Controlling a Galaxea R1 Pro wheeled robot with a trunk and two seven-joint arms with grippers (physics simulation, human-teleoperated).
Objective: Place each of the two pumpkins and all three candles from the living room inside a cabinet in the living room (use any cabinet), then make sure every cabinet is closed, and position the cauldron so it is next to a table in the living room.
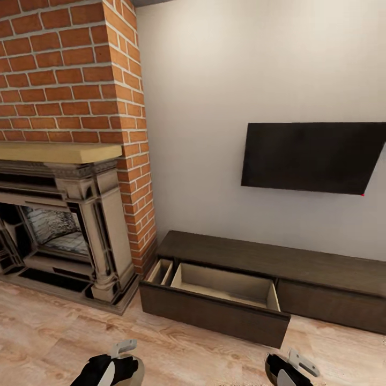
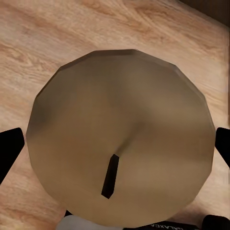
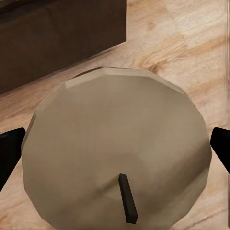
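Observation:
A stubby olive-beige candle (image 2: 120, 134) with a dark wick sits between the black fingers (image 2: 9, 151) of my left gripper (image 2: 115, 148), which is shut on it. My right gripper (image 3: 115, 148) is shut on a second candle (image 3: 115, 139) in the same way. Both grippers hang low over the wooden floor, the left gripper (image 1: 110, 370) and the right gripper (image 1: 289, 370) short of the cabinet. The long low dark brown cabinet (image 1: 257, 256) stands against the wall with one wide drawer (image 1: 225, 284) pulled out, its pale interior bare. The pumpkins, the third candle and the cauldron are out of view.
A brick fireplace (image 1: 64, 236) with a wooden mantel stands left of the cabinet. A dark flat TV (image 1: 313, 156) hangs on the wall above it. A narrow open compartment (image 1: 161, 272) sits beside the drawer. The drawer front (image 1: 214, 315) juts out over the wooden floor (image 1: 203, 359).

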